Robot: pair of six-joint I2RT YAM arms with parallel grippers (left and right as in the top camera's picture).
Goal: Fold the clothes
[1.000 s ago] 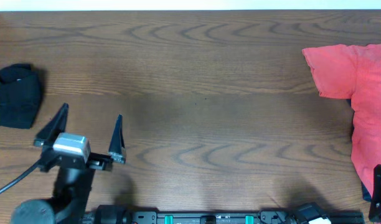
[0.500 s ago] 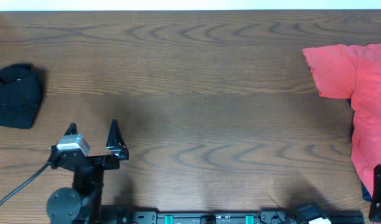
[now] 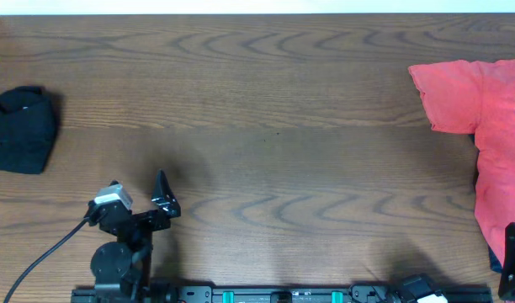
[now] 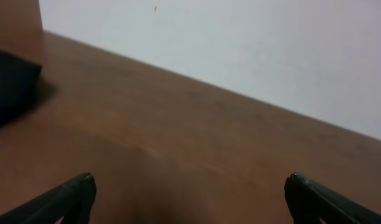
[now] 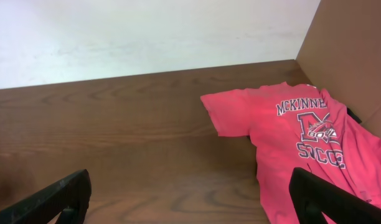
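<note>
Black fabric, the clothes (image 3: 20, 129), lies as a compact bundle at the far left edge of the tabletop (image 3: 274, 101), with part of it cut off by the overhead view. The bundle reads about as wide as it is deep, so no long axis can be assigned to it. Whether it is neatly folded or merely bunched cannot be told from here. The left hand (image 3: 138, 182) sits low near the robot's side of the tabletop, its two fingers spread wide and released, with nothing between them. From this hand the clothes lie forward and to the left, apart from it with bare wood between. In the left wrist view the bundle shows only at the left margin, well off the line between the fingers. The right hand (image 5: 190, 186) is likewise spread wide and empty. It is stationed at the opposite end, where a red-orange T-shirt (image 5: 302, 137) with white lettering is spread flat in front of it and to its right. That shirt is not the item to be worked. The left hand is clearly the nearer of the two to the clothes; the right hand is separated from them by nearly the whole width of the tabletop. Any approach to the bundle would, by this layout, call for the left arm to swing leftward and reach away from the base.
</note>
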